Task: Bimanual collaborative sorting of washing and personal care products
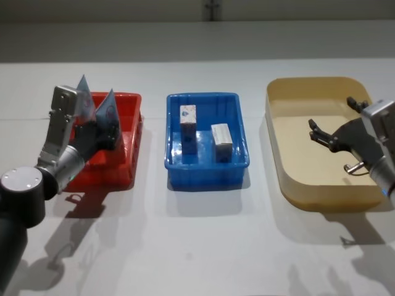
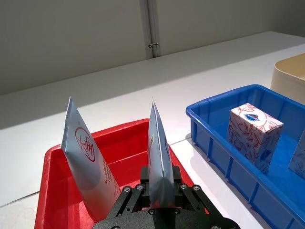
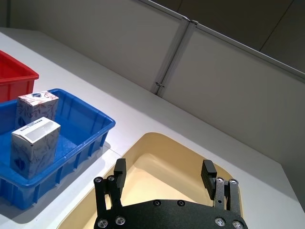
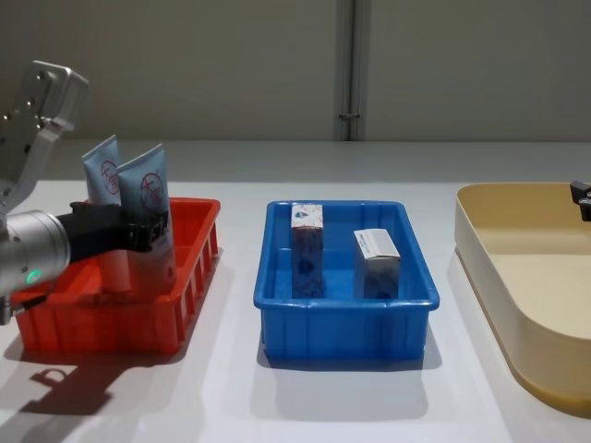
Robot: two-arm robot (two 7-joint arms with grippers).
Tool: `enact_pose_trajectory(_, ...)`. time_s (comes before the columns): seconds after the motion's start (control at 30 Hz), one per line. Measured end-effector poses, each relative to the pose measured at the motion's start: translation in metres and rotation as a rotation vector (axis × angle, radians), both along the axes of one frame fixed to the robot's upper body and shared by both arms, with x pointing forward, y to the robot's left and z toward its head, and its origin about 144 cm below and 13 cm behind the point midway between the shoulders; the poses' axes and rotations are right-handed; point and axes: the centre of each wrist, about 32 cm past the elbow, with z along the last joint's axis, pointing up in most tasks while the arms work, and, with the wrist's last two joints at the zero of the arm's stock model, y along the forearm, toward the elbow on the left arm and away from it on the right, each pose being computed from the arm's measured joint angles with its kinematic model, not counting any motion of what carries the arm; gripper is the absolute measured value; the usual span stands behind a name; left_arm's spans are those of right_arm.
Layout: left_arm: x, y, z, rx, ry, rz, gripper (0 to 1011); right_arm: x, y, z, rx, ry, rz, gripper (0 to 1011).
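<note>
Jaws of the left gripper (image 2: 159,190) pinch a glossy pale-blue squeeze tube (image 2: 157,143), upright in the ribbed red plastic bin (image 2: 50,191) beside a 2nd tube (image 2: 86,157) (crimped ends up). Right gripper (image 3: 164,168) jaws gape wide above the smooth beige bin (image 3: 157,152). 2 printed cartons (image 1: 188,120) stand in the blue bin (image 1: 207,165) on the white desk (image 1: 197,246).

Finding no legible words; showing only a red ring logo (strokes inside illegible) on a tube (image 2: 88,157), a blue emblem on a carton (image 2: 252,136).
</note>
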Motion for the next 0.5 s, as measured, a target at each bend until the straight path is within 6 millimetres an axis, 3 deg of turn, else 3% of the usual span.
enact_pose_trajectory(0.5,-0.007,0.019,0.032,-0.041,-0.091,-0.083,253,0.000,0.000,0.000,0.000,0.000,0.000,1001)
